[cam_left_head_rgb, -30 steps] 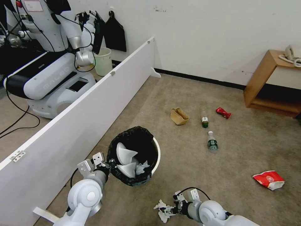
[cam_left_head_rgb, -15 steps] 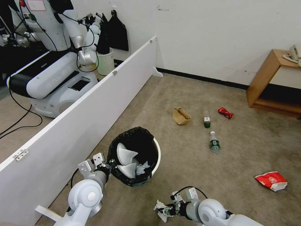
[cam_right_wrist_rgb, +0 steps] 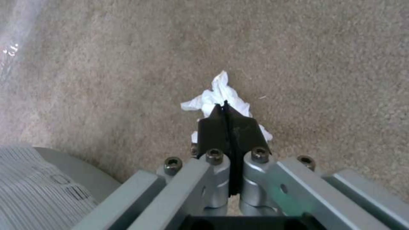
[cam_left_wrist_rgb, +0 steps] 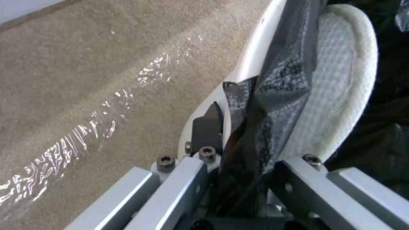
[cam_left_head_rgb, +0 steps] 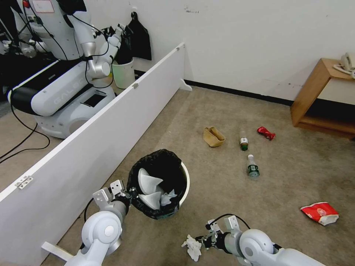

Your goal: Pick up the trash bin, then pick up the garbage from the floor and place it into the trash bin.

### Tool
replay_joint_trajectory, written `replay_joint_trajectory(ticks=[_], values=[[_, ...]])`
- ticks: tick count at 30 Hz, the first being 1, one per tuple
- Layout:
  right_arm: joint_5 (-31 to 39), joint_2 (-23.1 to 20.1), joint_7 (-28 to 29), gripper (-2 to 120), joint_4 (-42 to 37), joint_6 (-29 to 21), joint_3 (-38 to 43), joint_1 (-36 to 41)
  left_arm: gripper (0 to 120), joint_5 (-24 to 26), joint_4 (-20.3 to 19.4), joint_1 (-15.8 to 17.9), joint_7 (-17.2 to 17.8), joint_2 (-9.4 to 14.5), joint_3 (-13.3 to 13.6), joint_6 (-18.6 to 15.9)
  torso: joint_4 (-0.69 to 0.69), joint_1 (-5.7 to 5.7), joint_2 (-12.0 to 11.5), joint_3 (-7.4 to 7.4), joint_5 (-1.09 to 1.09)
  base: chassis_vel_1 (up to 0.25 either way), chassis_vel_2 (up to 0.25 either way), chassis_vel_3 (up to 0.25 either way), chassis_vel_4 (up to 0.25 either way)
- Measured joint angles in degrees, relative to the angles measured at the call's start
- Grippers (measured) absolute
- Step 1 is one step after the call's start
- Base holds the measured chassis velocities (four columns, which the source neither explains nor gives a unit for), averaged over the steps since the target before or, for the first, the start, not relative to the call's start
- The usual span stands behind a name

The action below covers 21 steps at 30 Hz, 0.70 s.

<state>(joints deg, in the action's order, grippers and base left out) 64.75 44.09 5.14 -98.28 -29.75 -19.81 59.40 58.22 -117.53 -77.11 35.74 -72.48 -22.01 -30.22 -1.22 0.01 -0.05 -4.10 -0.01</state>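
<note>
The trash bin, white with a black liner, hangs by its near rim from my left gripper. In the left wrist view that gripper is shut over the bin's white rim and liner. White slippers lie inside, one right beside the clamp. Low at my front right, my right gripper is shut, its black tips together just above the crumpled white tissue on the carpet. Farther off lie a tan paper bag, two bottles, a red wrapper and a snack packet.
A long white partition board runs along my left, close to the bin. Behind it stand another robot and a pale green bin. A wooden side table stands at the far right against the wall.
My right gripper's fingers, spread around the tissue a second ago, have shut, and the wrist has drawn slightly right. The left arm and bin have not moved. The camera shifted a little.
</note>
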Motion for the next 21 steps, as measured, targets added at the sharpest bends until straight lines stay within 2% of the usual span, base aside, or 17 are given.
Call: replay_joint_trajectory(ticks=[16,18,21], values=[[-0.3,0.7,-0.3,0,1.4,0.2,1.2,0.0,2,-0.1,0.0,0.0,-0.1,-0.1,-0.1,0.0,0.00,0.00,0.0,0.00,0.00,0.000,0.000,0.000,0.000],[-0.4,0.6,-0.3,11,1.3,0.2,1.3,0.2,2,-0.2,0.0,0.0,-0.1,-0.1,-0.1,0.0,0.00,0.00,0.0,0.00,0.00,0.000,0.000,0.000,0.000],[-0.4,0.6,-0.3,15,1.3,0.2,1.3,0.3,2,-0.2,0.0,0.0,-0.1,-0.1,-0.1,0.0,0.00,0.00,0.0,0.00,0.00,0.000,0.000,0.000,0.000]])
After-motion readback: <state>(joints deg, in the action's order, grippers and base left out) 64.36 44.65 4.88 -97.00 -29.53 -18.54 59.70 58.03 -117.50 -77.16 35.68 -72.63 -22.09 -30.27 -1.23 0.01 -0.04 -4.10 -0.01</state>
